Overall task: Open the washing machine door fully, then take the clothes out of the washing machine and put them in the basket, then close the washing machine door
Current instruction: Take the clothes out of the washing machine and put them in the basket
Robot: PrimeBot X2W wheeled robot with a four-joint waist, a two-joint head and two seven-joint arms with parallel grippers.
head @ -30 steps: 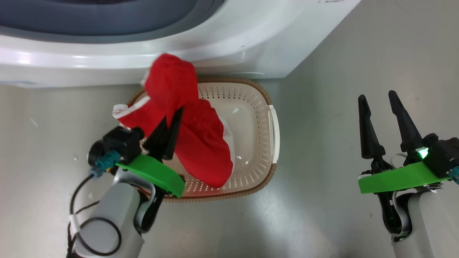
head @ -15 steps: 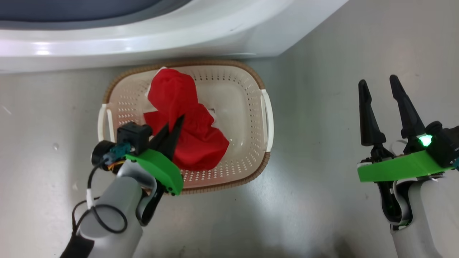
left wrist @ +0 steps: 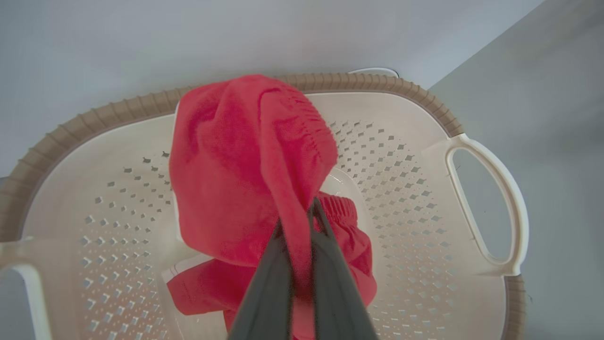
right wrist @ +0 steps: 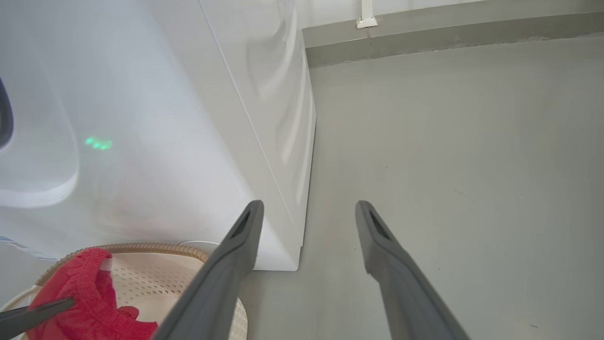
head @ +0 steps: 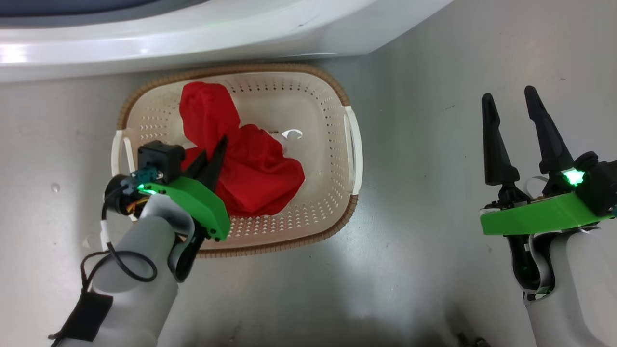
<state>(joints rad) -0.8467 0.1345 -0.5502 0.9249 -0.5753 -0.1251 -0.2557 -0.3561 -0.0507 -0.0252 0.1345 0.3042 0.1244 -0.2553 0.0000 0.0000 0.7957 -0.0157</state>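
The left gripper (head: 213, 148) is pinched tight on a fold of the red garment (head: 253, 166), and the cloth rises between its two fingers and bulges over their tips. The garment is bright, nubbly fabric with a gathered edge (white trim peeps out low in the left wrist view). Its lower part is heaped on the bottom of the basket (head: 315, 96), just beside the washing machine (head: 202, 36). The right gripper (head: 508, 94) hangs over the floor (head: 424, 144), fingers spread wide and empty. A second ago the garment draped over the basket's left rim; now it sits within the walls.
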